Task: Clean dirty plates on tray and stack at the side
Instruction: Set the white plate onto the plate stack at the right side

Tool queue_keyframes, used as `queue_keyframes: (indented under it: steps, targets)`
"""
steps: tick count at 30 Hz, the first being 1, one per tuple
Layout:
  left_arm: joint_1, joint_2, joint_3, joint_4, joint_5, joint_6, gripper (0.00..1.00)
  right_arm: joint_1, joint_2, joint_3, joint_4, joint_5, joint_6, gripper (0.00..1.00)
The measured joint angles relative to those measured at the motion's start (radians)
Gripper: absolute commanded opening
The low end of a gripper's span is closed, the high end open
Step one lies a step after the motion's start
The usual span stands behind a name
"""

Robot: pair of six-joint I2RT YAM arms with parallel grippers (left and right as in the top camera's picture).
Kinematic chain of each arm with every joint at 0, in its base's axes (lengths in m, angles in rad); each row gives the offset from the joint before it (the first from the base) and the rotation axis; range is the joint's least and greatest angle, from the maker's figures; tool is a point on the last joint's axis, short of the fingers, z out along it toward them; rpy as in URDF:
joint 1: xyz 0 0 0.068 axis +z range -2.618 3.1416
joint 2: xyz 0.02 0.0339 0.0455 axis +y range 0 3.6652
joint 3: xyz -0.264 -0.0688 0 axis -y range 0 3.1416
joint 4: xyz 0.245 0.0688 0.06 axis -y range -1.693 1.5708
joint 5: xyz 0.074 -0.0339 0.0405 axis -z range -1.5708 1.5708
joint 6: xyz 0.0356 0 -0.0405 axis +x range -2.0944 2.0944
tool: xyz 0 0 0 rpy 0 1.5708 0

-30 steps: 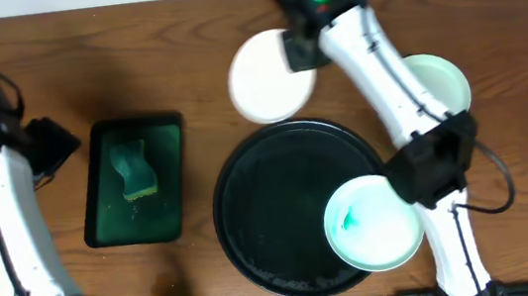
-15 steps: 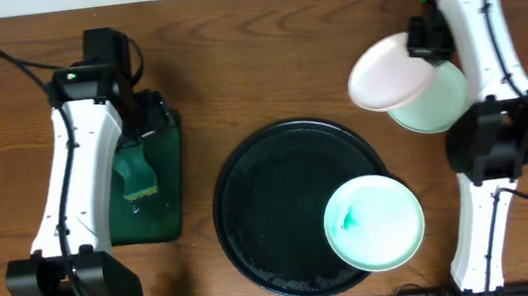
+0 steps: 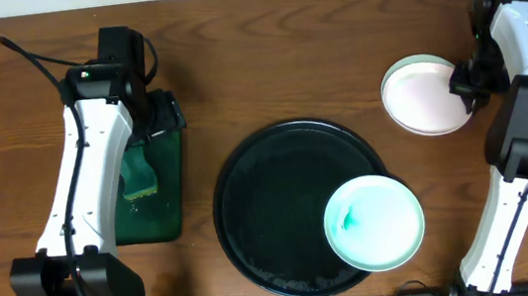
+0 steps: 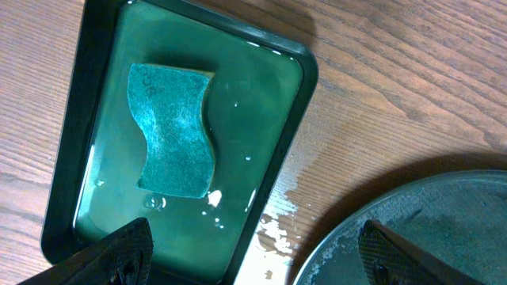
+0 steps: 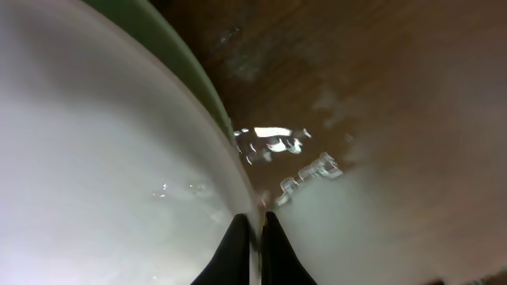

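The round black tray (image 3: 272, 217) holds one white plate (image 3: 374, 223) with a teal smear, at its front right. My right gripper (image 3: 463, 80) is shut on the rim of a clean white plate (image 3: 426, 98), to the right of the tray. That plate is directly over a second plate whose greenish rim (image 3: 413, 59) shows behind it. In the right wrist view the gripper (image 5: 255, 237) pinches the white plate's (image 5: 95, 174) edge, with the greenish plate (image 5: 170, 39) behind. My left gripper (image 4: 253, 261) is open and empty above the green tray.
A small rectangular dark-green tray (image 3: 166, 204) left of the round tray holds water and a teal sponge (image 3: 135, 173), which also shows in the left wrist view (image 4: 174, 131). Wet patches lie on the wood (image 4: 273, 229) between the trays.
My right arm carried the clean white plate from behind the round tray to the right and lowered it over the greenish plate. My left arm swung in over the green tray.
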Motion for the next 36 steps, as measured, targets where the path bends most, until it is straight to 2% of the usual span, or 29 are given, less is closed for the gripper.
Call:
queue_keyframes:
  steps: [12, 13, 16, 17, 22, 27, 32, 34, 36]
  targets:
    - [0.0, 0.0, 0.0, -0.002, 0.0, 0.0, 0.84, 0.007, -0.007, -0.047, 0.114, -0.04, -0.016, 0.01]
    - [0.0, 0.0, 0.0, -0.002, 0.0, 0.0, 0.84, 0.007, -0.007, -0.047, 0.115, -0.04, -0.016, 0.07]
    - [0.0, 0.0, 0.0, -0.002, 0.0, 0.0, 0.84, 0.007, -0.007, -0.047, 0.122, -0.039, -0.016, 0.6]
    - [0.0, 0.0, 0.0, -0.001, 0.0, 0.0, 0.84, 0.008, -0.007, -0.048, 0.124, -0.04, -0.024, 0.63]
    - [0.0, 0.0, 0.0, 0.003, 0.0, 0.0, 0.84, 0.031, -0.006, -0.029, 0.111, -0.064, -0.072, 0.67]
    - [0.0, 0.0, 0.0, 0.006, 0.001, 0.0, 0.84, 0.112, -0.008, 0.095, 0.08, -0.077, -0.109, 0.69]
    - [0.0, 0.0, 0.0, 0.011, 0.0, 0.0, 0.84, 0.246, -0.053, 0.223, 0.024, -0.093, -0.159, 0.48]
    - [0.0, 0.0, 0.0, 0.011, 0.0, 0.004, 0.84, 0.303, -0.094, 0.249, 0.007, -0.115, -0.188, 0.48]
    - [0.0, 0.0, 0.0, 0.012, 0.0, 0.012, 0.84, 0.369, -0.145, 0.261, -0.015, -0.153, -0.225, 0.53]
